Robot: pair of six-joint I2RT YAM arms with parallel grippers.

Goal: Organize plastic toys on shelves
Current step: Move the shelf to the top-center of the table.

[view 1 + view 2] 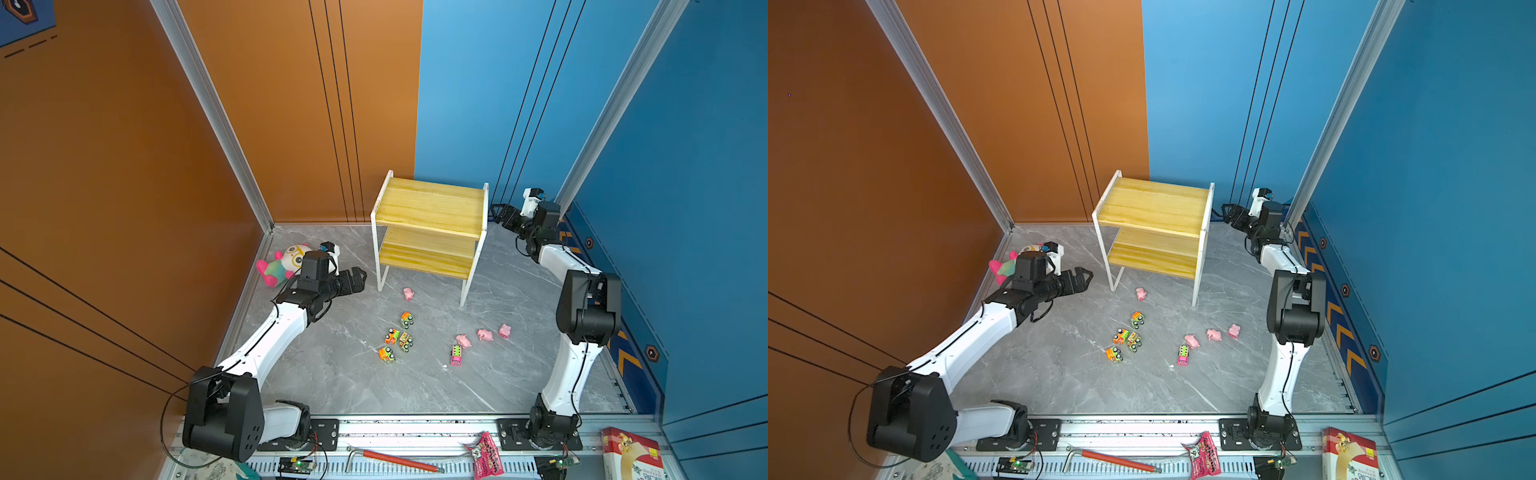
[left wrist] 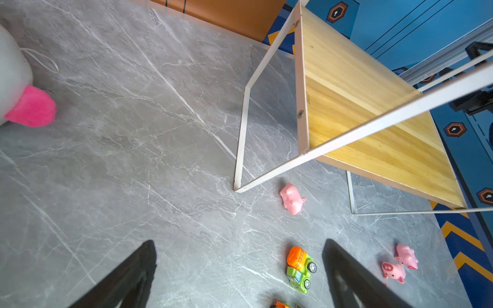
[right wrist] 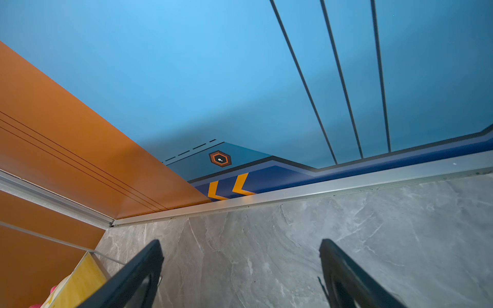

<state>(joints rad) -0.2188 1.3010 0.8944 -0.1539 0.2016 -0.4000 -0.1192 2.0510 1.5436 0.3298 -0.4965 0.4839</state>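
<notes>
The shelves (image 1: 430, 226) (image 1: 1154, 224) stand at the back of the grey floor, both yellow boards bare. One pink pig (image 1: 408, 294) (image 2: 292, 198) lies by the front left leg. Several toy trucks (image 1: 399, 338) cluster in the middle, and an orange-green one (image 2: 300, 269) shows in the left wrist view. A pink truck (image 1: 456, 355) and three pigs (image 1: 484, 334) lie to their right. My left gripper (image 1: 358, 276) (image 2: 238, 242) hovers open left of the shelves, holding nothing. My right gripper (image 1: 498, 214) (image 3: 240, 241) is open and empty beside the shelves' upper right corner.
A plush doll (image 1: 286, 262) (image 2: 16, 88) lies by the orange wall behind my left wrist. Orange and blue walls enclose the floor. On the front rail lie a red-handled hex key (image 1: 395, 459), a pink packet (image 1: 486, 455) and a box (image 1: 631, 453).
</notes>
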